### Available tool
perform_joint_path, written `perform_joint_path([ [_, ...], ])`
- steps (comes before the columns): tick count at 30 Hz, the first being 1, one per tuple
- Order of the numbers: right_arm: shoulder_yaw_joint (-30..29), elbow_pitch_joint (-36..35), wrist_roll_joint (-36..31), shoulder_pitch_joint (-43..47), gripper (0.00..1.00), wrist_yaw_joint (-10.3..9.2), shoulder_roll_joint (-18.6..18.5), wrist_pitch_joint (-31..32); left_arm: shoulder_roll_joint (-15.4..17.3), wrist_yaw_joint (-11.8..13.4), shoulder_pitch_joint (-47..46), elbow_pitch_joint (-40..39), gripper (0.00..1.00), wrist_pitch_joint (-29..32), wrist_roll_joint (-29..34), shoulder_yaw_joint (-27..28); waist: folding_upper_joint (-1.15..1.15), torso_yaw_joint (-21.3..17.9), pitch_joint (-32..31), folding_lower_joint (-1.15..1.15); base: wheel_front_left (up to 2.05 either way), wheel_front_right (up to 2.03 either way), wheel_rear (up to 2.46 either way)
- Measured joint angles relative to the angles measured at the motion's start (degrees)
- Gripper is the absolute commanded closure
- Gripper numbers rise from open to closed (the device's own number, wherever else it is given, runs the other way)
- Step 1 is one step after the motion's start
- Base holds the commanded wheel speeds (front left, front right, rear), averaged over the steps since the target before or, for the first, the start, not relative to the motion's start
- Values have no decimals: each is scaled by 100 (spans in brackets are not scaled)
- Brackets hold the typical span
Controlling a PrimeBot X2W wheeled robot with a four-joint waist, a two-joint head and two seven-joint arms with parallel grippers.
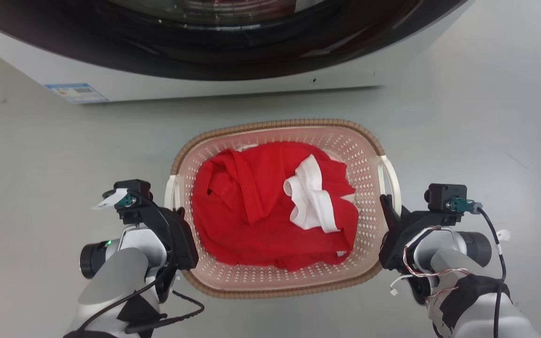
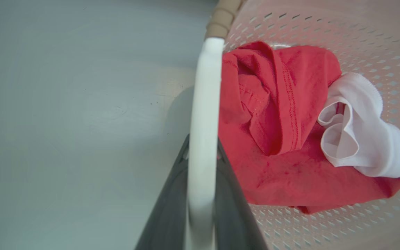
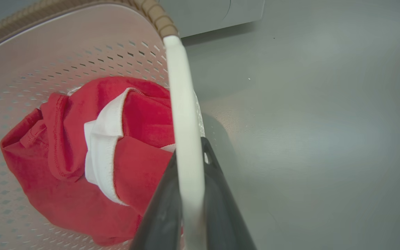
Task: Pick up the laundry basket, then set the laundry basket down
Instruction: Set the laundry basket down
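Two tools are on the laundry basket (image 1: 275,126), one per side handle. Left tool (image 1: 179,220) is at the basket's left side, its dark fingers (image 2: 172,201) straddling the white left handle (image 1: 171,188); in the left wrist view the left tool (image 2: 202,147) has a finger pressed against each face of the handle (image 2: 203,104), so it is pinching the handle. Right tool (image 1: 390,216) does the same on the white right handle (image 1: 392,178); in the right wrist view the right tool (image 3: 191,149) pinches the handle (image 3: 182,104) between both fingers (image 3: 161,208). Basket sits between the two arms, in front of the washer (image 1: 204,80) and apart from it, over the grey floor (image 1: 40,164); cannot tell whether it is resting on the floor or lifted off it. Basket looks roughly level, with a brown woven-look rim and perforated pale pink walls (image 2: 325,27) (image 3: 64,45). Inside lies a crumpled red garment (image 1: 251,202) covering most of the bottom, with a white garment (image 1: 313,197) lying on top of it toward the right side. The red cloth (image 2: 290,166) (image 3: 57,194) and the white cloth (image 2: 363,146) (image 3: 102,139) show in both wrist views. Blue label (image 1: 75,92) on the washer's lower left front, text too small to read.
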Motion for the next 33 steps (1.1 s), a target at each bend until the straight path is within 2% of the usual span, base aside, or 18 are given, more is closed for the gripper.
perform_joint_path([
  [18, 47, -9, -180, -550, 100, -58, -7, -319, 81, 57, -576, 3, 100, -478, 172, -23, 0, 55, 950, 0, 0, 0, 0],
  [33, 33, 36, -193, -744, 100, -58, -5, -394, 91, 53, -815, 108, 100, -686, 209, -46, 0, 43, 1402, -1, 0, 0, 0],
])
